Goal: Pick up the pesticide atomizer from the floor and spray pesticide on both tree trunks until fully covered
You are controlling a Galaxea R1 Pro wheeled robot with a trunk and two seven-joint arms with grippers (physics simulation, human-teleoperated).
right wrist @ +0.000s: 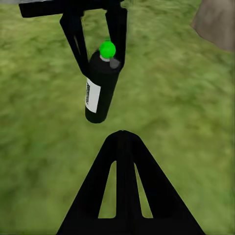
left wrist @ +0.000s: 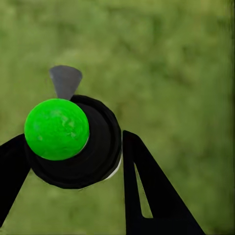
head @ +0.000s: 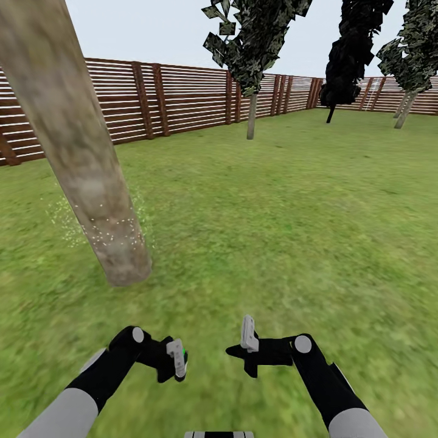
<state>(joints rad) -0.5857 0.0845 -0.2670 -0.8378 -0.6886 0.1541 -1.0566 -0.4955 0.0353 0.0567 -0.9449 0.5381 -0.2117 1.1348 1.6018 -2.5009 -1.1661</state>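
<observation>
Left claw (head: 176,359) is clamped on the pesticide atomizer (right wrist: 101,88), a black bottle with a white label and a green cap; I see it from above in my left wrist view (left wrist: 71,142), fingers on either side of the body. In the head view it sits low at about 7 o'clock. Right claw (head: 246,344) holds nothing; in its own wrist view the two black fingers meet at the tips, so I report it closed and empty, at about 5 o'clock.

Progress, as I judge it: pickup is done. The near tree trunk (head: 79,152), thick, pale and mottled, leans up from 9 to 11 o'clock. A scatter of fine white specks lies over its base and the grass beside it, which I take for spray. The specks reach only the lower part; the upper trunk looks bare, so I rate this trunk partly covered at best. The second tree is still to do. I cannot say which of the far trees it is.

Surroundings: open lawn (head: 292,231), a brown slat fence (head: 182,97) from 10 to 2 o'clock, a pale-trunked tree (head: 252,115) at 12 o'clock, a near-black tree (head: 347,61) at 1 o'clock, another (head: 404,103) at 2 o'clock. Nothing stands between me and the near trunk.
</observation>
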